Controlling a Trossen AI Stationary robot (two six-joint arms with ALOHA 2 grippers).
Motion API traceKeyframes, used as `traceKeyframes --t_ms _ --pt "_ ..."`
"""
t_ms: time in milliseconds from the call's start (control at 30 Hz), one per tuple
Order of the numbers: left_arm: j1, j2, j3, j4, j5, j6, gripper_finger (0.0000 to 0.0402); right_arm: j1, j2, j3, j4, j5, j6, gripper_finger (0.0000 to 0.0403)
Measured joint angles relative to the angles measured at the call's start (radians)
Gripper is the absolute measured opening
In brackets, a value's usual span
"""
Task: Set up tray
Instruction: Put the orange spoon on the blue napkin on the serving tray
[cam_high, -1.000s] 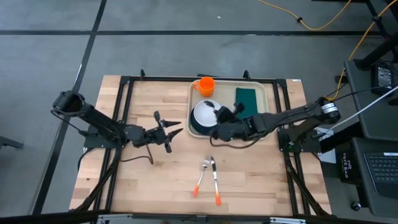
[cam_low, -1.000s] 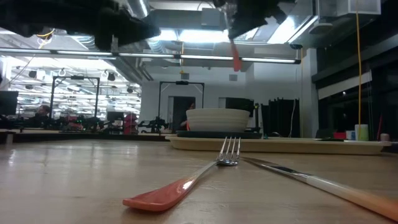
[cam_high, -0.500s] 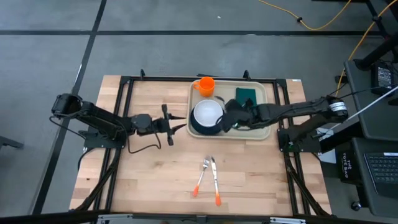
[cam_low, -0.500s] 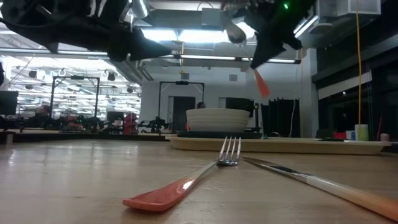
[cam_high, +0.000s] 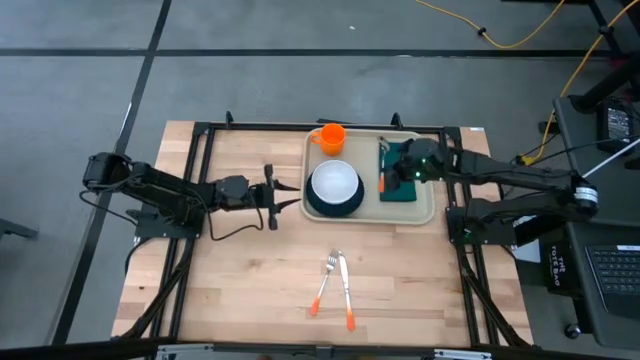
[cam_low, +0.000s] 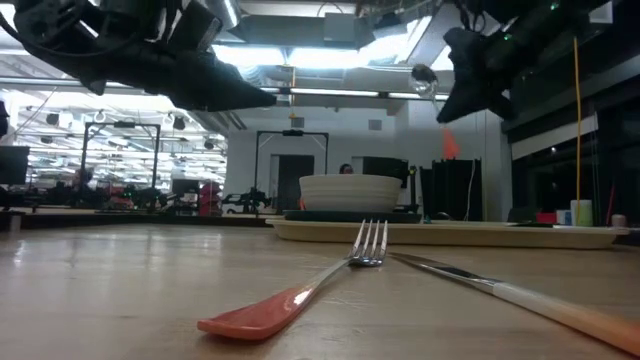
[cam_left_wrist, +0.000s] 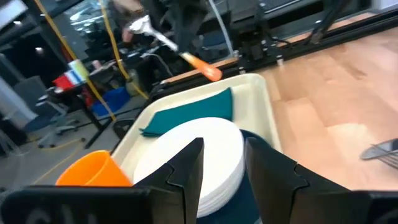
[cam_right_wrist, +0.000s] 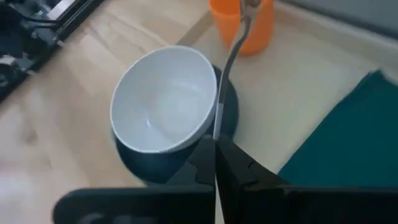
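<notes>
The right pincer (cam_high: 398, 170) has swung from beside the bowl out over the green napkin (cam_high: 400, 172) at the tray's three o'clock side, clamped shut on a spoon (cam_right_wrist: 229, 56) with an orange handle. The left pincer (cam_high: 292, 197) has closed in on the tray's nine o'clock edge and hangs there with its fingers (cam_left_wrist: 184, 174) slightly apart, holding nothing. The beige tray (cam_high: 428, 208) sits at the twelve o'clock end of the surface (cam_high: 240, 290), carrying an orange cup (cam_high: 331, 137), a white bowl (cam_high: 334, 183) on a dark plate (cam_high: 322, 210), and the napkin. A fork (cam_high: 324, 280) and a knife (cam_high: 346, 290) lie toward six o'clock.
</notes>
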Motion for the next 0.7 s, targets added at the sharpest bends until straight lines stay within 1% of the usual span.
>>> traceKeyframes --t_ms 200,400,600,700 --pt "0.002 0.0 0.0 -0.019 0.051 0.001 0.0114 -0.139 0.031 0.002 -0.093 -0.196 -0.006 0.0" --pt "0.002 0.0 0.0 -0.035 0.055 0.001 0.0114 -0.27 0.085 0.002 -0.074 -0.403 -0.058 0.0" --pt "0.002 0.0 0.0 -0.036 0.055 0.001 0.0115 -0.376 0.164 0.002 -0.081 -0.52 -0.122 0.0" --pt "0.002 0.0 0.0 -0.044 0.055 0.002 0.0113 -0.425 0.206 0.002 -0.082 -0.541 -0.168 0.0"
